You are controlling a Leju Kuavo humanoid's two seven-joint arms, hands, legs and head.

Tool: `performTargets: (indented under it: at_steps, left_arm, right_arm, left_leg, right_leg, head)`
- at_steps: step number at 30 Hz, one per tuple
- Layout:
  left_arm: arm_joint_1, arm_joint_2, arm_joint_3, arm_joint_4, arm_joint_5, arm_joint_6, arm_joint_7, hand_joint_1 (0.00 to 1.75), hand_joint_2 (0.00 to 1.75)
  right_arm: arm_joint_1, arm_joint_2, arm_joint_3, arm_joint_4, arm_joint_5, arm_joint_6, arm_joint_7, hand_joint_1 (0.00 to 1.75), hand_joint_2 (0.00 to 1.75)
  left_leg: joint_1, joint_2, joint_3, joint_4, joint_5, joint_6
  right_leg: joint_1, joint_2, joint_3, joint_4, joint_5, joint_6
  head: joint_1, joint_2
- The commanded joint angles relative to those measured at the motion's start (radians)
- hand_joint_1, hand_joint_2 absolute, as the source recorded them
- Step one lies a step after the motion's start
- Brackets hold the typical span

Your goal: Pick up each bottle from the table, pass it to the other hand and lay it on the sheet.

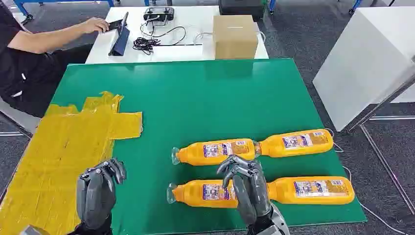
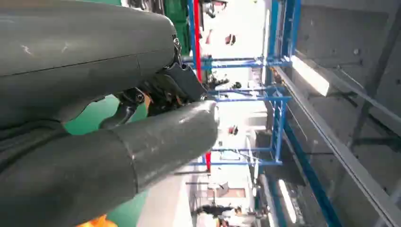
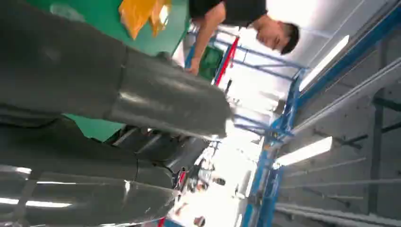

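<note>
Four orange bottles with printed labels are laid flat on the green table (image 1: 195, 98), in two rows to the right of the yellow sheet (image 1: 58, 156). In the far row, one bottle (image 1: 215, 151) and another (image 1: 296, 143) are set end to end. In the near row, a third bottle (image 1: 200, 192) and a fourth (image 1: 313, 190) are likewise aligned.

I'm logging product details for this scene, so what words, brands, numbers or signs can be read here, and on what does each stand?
None can be read.
Far left bottle: colourful label, print too small and blurred.
Far right bottle: the same, unreadable.
Near left bottle: label blurred, partly behind the right hand.
Near right bottle: label blurred.
Cardboard box: no print visible.
</note>
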Motion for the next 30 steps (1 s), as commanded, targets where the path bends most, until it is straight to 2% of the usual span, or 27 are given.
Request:
performTargets:
  at_steps: [1,2,3,5,7,9,21,23,27,30]
  left_arm:
    - [-0.009,0.0,0.014,0.045,-0.031,0.056,0.05,0.0,0.0]
    - [-0.01,-0.003,0.015,0.05,-0.031,0.056,0.05,0.0,0.0]
    - [-0.01,-0.003,0.015,0.05,-0.031,0.056,0.05,0.0,0.0]
    - [-0.011,-0.008,0.02,0.056,-0.031,0.057,0.05,0.0,0.0]
    - [-0.011,-0.008,0.02,0.056,-0.031,0.057,0.05,0.0,0.0]
    - [-0.011,-0.008,0.02,0.056,-0.031,0.057,0.05,0.0,0.0]
    - [-0.009,-0.013,0.027,0.06,-0.031,0.06,0.05,0.0,0.0]
    - [-0.002,-0.018,0.039,0.056,-0.025,0.061,0.048,0.0,0.0]
    - [0.023,-0.036,0.077,0.035,-0.021,0.05,0.046,0.0,0.0]
    - [0.045,-0.062,0.105,0.009,-0.021,0.04,0.045,0.0,0.0]
  right_arm:
    - [0.003,-0.015,0.017,0.028,0.095,-0.108,0.063,0.0,0.0]
    - [0.001,-0.023,0.025,0.035,0.134,-0.124,0.084,0.0,1.75]
    - [0.001,-0.023,0.025,0.035,0.134,-0.124,0.084,0.0,1.75]
    - [-0.011,-0.038,0.045,0.055,0.102,-0.069,0.111,0.0,1.75]
    - [-0.011,-0.038,0.045,0.055,0.102,-0.069,0.111,0.0,1.75]
    - [-0.011,-0.038,0.045,0.055,0.102,-0.069,0.111,0.0,1.75]
    - [-0.021,-0.054,0.069,0.071,0.162,-0.049,0.152,0.0,1.75]
    - [-0.021,-0.069,0.091,0.069,0.241,-0.058,0.21,0.0,1.75]
    - [-0.036,-0.134,0.16,0.09,0.474,-0.086,0.408,0.0,1.75]
    - [-0.039,-0.168,0.199,0.094,0.564,-0.103,0.5,0.0,1.75]
  left_leg:
    - [0.001,0.001,0.004,-0.001,-0.001,-0.001]
    - [0.001,0.002,0.006,-0.002,-0.001,-0.001]
    - [0.0,0.001,0.002,-0.001,0.0,0.0]
    - [0.001,0.001,0.005,-0.002,-0.001,-0.001]
    - [0.002,0.002,0.008,-0.002,-0.002,-0.002]
    - [0.0,0.001,0.003,-0.002,0.0,-0.001]
    - [0.0,0.001,0.003,-0.002,0.0,-0.001]
    - [0.001,0.002,0.004,-0.002,-0.001,-0.001]
    - [0.001,0.003,0.005,-0.002,-0.001,-0.001]
    - [0.001,0.003,0.005,-0.002,-0.001,-0.001]
  right_leg:
    - [0.001,0.0,0.005,-0.002,0.0,0.0]
    - [0.001,0.001,0.007,-0.003,-0.001,0.0]
    - [0.0,0.0,0.002,-0.001,0.0,0.0]
    - [0.001,0.0,0.005,-0.003,0.0,0.0]
    - [0.002,0.001,0.009,-0.004,0.0,0.0]
    - [0.0,0.0,0.003,-0.002,0.0,0.0]
    - [0.0,0.001,0.003,-0.002,0.0,0.0]
    - [0.001,0.001,0.004,-0.003,0.0,0.0]
    - [0.001,0.003,0.005,-0.003,0.0,0.0]
    - [0.001,0.003,0.005,-0.003,0.0,0.0]
  head:
    - [0.0,0.0]
    - [0.0,0.0]
    - [0.0,0.0]
    - [0.0,0.0]
    - [0.0,0.0]
    - [0.0,0.0]
    - [0.0,0.0]
    - [0.0,0.0]
    - [0.0,0.0]
    - [0.0,0.0]
